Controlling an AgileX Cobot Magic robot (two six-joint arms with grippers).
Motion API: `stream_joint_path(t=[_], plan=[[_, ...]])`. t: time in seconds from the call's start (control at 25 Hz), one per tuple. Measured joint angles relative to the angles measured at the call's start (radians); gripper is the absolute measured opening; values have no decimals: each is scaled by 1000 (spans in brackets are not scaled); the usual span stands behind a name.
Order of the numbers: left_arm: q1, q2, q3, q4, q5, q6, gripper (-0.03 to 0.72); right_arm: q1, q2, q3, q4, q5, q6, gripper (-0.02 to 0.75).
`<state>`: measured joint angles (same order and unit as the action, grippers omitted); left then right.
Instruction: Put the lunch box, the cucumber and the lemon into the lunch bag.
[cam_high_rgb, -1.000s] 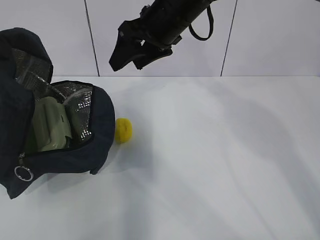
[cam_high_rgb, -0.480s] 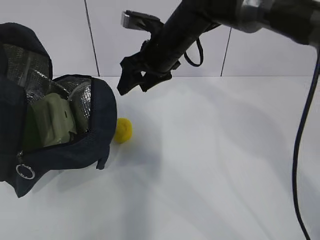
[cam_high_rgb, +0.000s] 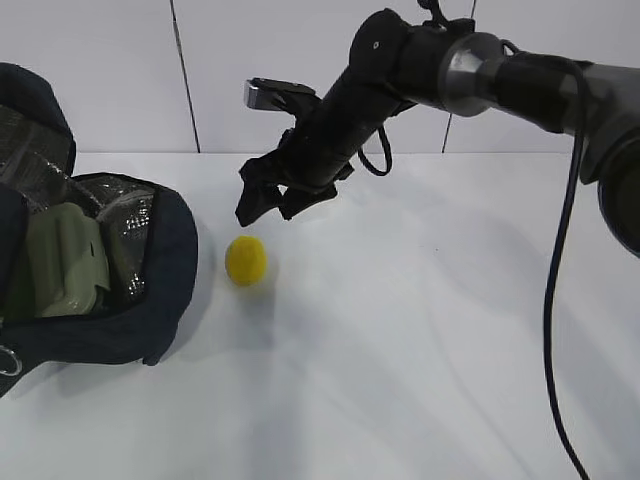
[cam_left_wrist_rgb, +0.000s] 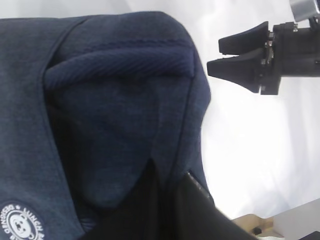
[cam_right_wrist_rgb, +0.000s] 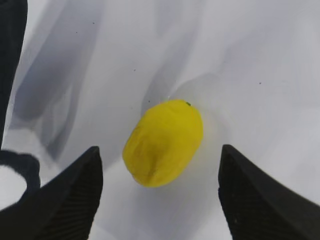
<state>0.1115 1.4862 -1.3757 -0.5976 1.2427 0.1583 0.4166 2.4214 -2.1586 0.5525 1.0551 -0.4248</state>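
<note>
One item, the lemon (cam_high_rgb: 246, 260), lies loose on the table (cam_high_rgb: 420, 340) left of its middle, just beside the open lunch bag (cam_high_rgb: 150, 320). The lunch box (cam_high_rgb: 62, 262) already rests inside the bag; the cucumber is not visible. The right gripper (cam_high_rgb: 268, 203) hangs above the lemon with its jaws spread wide and empty, the fruit centred between them. The left gripper (cam_left_wrist_rgb: 165, 210) is closed on the bag fabric. Risk: the rounded lemon may roll or squirt sideways if the jaws close off-centre or touch down unevenly.
</note>
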Motion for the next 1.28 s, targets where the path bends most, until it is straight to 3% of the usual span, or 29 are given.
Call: stream_joint_path(t=[0.64, 1.28], plan=[[0, 0, 0, -4, 1, -2, -7, 13, 110, -43, 109, -86, 10, 548], [0, 0, 0, 0, 1, -2, -7, 34, 152, -65, 38, -69, 18, 549]])
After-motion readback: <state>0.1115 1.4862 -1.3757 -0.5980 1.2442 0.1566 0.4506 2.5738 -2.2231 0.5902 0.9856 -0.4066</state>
